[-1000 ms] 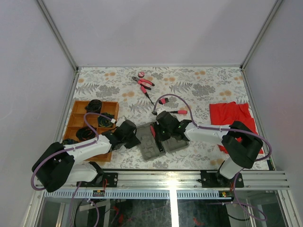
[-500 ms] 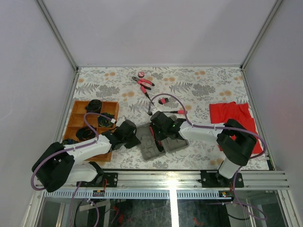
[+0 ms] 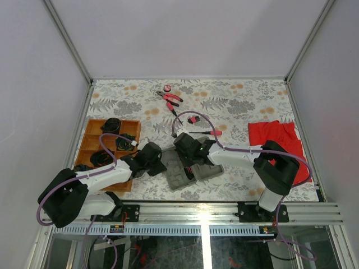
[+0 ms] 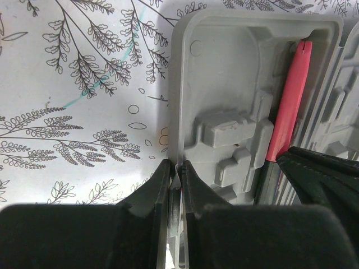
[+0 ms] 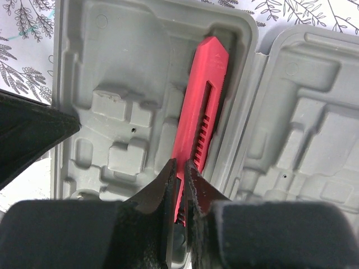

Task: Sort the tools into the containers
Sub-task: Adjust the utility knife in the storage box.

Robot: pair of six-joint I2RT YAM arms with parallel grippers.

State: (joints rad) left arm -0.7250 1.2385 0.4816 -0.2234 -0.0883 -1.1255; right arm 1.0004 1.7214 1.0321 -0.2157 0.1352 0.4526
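The grey hinged case [image 3: 178, 178] lies open near the front middle of the table. My left gripper [image 3: 161, 163] is shut on the case's left rim [image 4: 175, 140]. My right gripper [image 5: 180, 168] is shut on a red utility knife [image 5: 205, 101] that lies in the long recess beside the case's hinge; the knife also shows in the left wrist view [image 4: 289, 106]. Pink-handled pliers [image 3: 171, 98], a pink disc [image 3: 167, 88], a short bit [image 3: 194, 119] and a red-handled screwdriver [image 3: 206, 133] lie on the table beyond the case.
The orange-brown wooden tray [image 3: 90, 141] stands at the left with black items in its compartments. A red cloth [image 3: 274, 136] lies at the right. The table has a leaf-patterned cover; walls stand close on three sides.
My right gripper has shifted a little to the left over the case, uncovering the screwdriver behind it. The left arm has not moved.
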